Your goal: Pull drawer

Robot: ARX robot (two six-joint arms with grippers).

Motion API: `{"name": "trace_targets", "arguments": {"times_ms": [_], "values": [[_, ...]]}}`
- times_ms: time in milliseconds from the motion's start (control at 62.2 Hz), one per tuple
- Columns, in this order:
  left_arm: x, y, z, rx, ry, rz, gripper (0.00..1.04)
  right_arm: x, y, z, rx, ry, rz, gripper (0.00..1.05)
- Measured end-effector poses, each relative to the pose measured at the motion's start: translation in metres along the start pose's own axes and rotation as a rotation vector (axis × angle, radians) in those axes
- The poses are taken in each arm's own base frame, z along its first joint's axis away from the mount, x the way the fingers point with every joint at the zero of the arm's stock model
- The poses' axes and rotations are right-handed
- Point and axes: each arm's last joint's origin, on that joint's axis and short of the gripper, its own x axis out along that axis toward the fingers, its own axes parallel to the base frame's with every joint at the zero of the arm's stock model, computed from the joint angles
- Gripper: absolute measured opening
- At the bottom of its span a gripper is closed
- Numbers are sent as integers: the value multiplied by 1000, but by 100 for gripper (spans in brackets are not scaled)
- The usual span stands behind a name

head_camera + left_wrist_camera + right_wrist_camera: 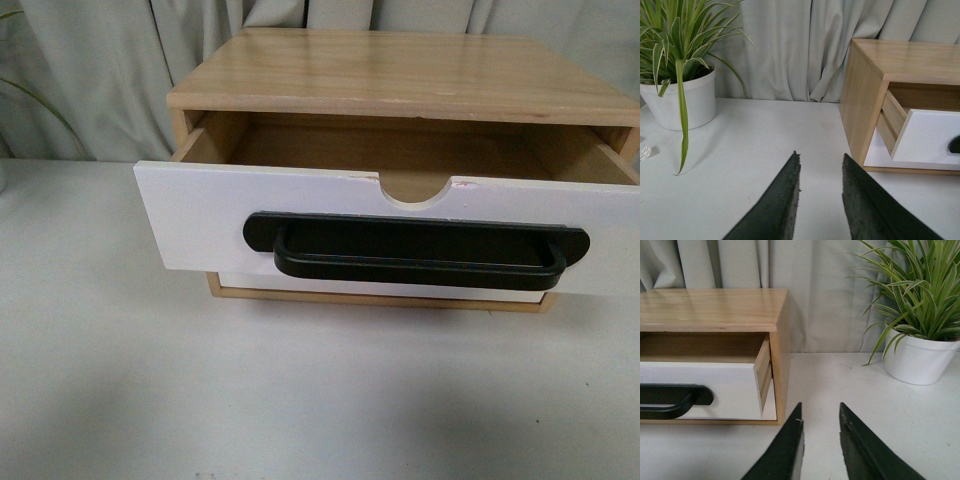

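Two grippers flank the wooden cabinet [405, 75] and neither touches anything. The drawer [200, 215] already stands partly out of the cabinet, its white front leaning toward the front camera, light wood sides showing behind it and the cavity empty as far as can be seen. Its black bar handle [415, 250] runs crosswise, parallel to the front edge of the white table [150, 400], just below the half-round notch [417, 190]; a plain white drawer front [300, 285] sits underneath, flush with the frame. In the left wrist view the left gripper [821, 167] hangs over bare table beside the cabinet's left side, jaws set a narrow gap apart and holding nothing, with only the tip of the handle in sight. In the right wrist view the right gripper [821, 417] is likewise slightly parted and empty, near the cabinet's right front corner, with the handle's end and bend plainly in view. The right arm looks the nearer to the handle, though the margin is hard to judge. Any further pull would call for reaching inward across the drawer face. A potted spider plant [677, 65] stands off to each side.
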Motion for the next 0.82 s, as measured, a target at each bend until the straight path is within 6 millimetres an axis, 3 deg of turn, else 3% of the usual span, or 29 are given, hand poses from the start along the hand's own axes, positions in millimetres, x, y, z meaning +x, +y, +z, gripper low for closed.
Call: {"name": "trace_targets", "arguments": {"times_ms": [241, 338, 370, 820], "values": [[0, 0, 0, 0, 0, 0, 76, 0, 0, 0, 0, 0, 0, 71], [0, 0, 0, 0, 0, 0, 99, 0, 0, 0, 0, 0, 0, 94], [0, 0, 0, 0, 0, 0, 100, 0, 0, 0, 2, 0, 0, 98], [0, 0, 0, 0, 0, 0, 98, 0, 0, 0, 2, 0, 0, 96]]}}
